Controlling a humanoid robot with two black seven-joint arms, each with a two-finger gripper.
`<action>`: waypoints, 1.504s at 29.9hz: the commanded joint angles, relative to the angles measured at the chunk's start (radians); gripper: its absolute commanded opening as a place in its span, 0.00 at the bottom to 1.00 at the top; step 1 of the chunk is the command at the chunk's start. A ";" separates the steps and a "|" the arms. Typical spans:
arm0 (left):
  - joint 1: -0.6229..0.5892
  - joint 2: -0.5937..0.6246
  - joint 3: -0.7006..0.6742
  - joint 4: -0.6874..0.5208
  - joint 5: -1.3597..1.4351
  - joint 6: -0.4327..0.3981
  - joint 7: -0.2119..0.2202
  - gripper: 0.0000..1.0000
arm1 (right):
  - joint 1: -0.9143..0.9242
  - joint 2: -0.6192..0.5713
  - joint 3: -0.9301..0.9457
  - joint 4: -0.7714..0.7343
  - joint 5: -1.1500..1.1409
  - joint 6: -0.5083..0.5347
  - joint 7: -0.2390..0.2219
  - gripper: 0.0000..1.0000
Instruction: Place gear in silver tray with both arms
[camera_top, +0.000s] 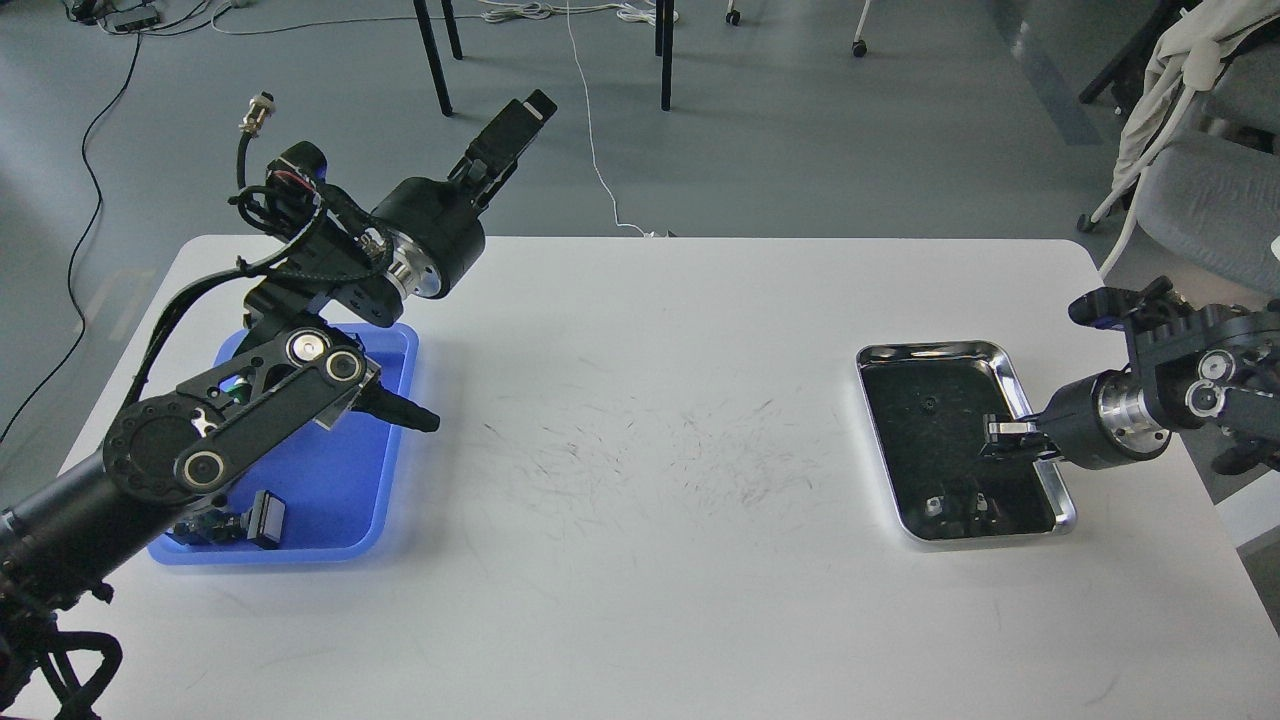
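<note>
The white worktop (640, 480) fills the near part of the scene, its middle scuffed with fine dark scratch marks. On its left side sits a blue plastic tray (340, 500), with a few small dark parts (240, 520) lying at its near end; what they are is too small to tell. On the right side, well apart from it, lies the silver tray (905, 520), its dark bottom mirroring the arm above it.

The left arm (230, 420) rises from the lower left corner, folds over the blue tray and hides much of it. Its wrist turns up and away, so the left gripper (515, 125) points toward the far floor, lifted clear of the worktop. Its fingers are seen lengthwise, one over the other, and whether they are spread or closed cannot be told.

The right arm (1180, 390) reaches in from the right edge, held low with its gripper pointing steeply down. The right gripper (1010, 435) hangs over the silver tray's right rim, its fingers pressed together.

Beyond the worktop lies grey floor, with black chair legs (440, 55), a white cable (595, 150), and a grey chair (1210, 200) at the right.
</note>
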 joint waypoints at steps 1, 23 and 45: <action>-0.001 -0.003 -0.002 0.006 0.000 0.000 -0.001 0.98 | -0.020 0.027 -0.004 -0.012 -0.003 0.000 0.000 0.02; -0.001 -0.008 -0.005 0.014 -0.002 -0.003 -0.001 0.98 | -0.027 0.069 0.070 -0.109 0.015 -0.015 0.004 0.97; 0.000 -0.071 -0.095 0.171 -0.213 0.011 0.002 0.98 | -0.225 0.050 0.935 -0.439 1.233 -0.053 0.007 0.97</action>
